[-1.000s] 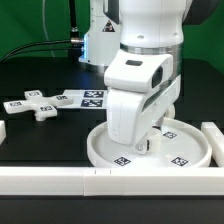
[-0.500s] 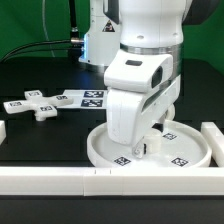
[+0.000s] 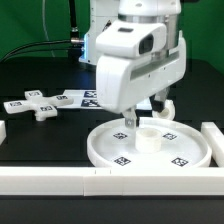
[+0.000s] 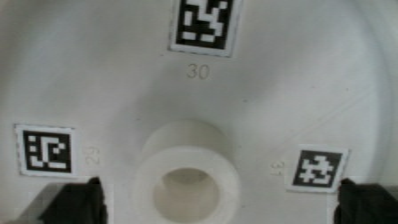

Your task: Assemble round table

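I see the black tabletop (image 3: pixel 40 135) carrying the large rimmed disc (image 3: pixel 105 146), which lies directly beneath the fingers (image 4: pixel 71 200). The cross-shaped piece (image 3: pixel 36 106) lies well apart from them, toward the exterior view's left. The disc's central hub (image 4: pixel 187 182) sits below the gap between the fingers, which are spread and grasp nothing.

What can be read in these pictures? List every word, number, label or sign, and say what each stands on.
"30": a faint grey number on the large disc, next to one of its square tags, in the wrist view.
Square tags on the disc, the cross-shaped piece and the marker board: black-white patterns only, no letters or digits.
Exterior view: no text legible.
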`<state>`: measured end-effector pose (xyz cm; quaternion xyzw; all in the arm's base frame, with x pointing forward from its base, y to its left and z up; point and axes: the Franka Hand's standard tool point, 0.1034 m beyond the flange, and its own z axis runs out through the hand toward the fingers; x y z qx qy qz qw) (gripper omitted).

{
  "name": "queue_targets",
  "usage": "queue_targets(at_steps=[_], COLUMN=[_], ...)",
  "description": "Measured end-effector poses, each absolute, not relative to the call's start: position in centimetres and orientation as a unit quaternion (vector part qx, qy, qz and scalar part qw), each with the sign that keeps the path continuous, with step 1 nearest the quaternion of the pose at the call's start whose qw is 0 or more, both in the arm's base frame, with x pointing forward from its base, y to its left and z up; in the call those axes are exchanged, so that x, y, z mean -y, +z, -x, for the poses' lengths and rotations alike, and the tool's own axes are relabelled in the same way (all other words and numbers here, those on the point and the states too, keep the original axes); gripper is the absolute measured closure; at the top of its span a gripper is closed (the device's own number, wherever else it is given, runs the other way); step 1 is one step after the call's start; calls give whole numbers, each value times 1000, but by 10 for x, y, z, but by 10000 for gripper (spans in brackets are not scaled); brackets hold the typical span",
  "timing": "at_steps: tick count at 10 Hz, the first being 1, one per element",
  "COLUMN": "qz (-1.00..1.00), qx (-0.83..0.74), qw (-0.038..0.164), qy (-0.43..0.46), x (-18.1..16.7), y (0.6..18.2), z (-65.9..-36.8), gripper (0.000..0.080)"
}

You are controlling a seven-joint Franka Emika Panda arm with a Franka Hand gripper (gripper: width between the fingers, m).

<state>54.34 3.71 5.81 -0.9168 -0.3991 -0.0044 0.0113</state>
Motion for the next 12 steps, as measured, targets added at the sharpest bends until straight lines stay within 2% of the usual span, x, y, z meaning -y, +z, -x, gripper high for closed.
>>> queue_targets(at_steps=[2, 5, 7, 9, 12], qz=[925, 928, 971, 995, 999], qx=[379, 372, 239, 95, 4], qw=[7, 8, 18, 22, 32], qy=[-14, -12, -12, 0, 9], x=[-46, -45, -44, -55, -63], y=[66, 64, 61, 61, 57], z=[-537, -536, -530, -511, -505], gripper=[151, 151, 151, 151, 151])
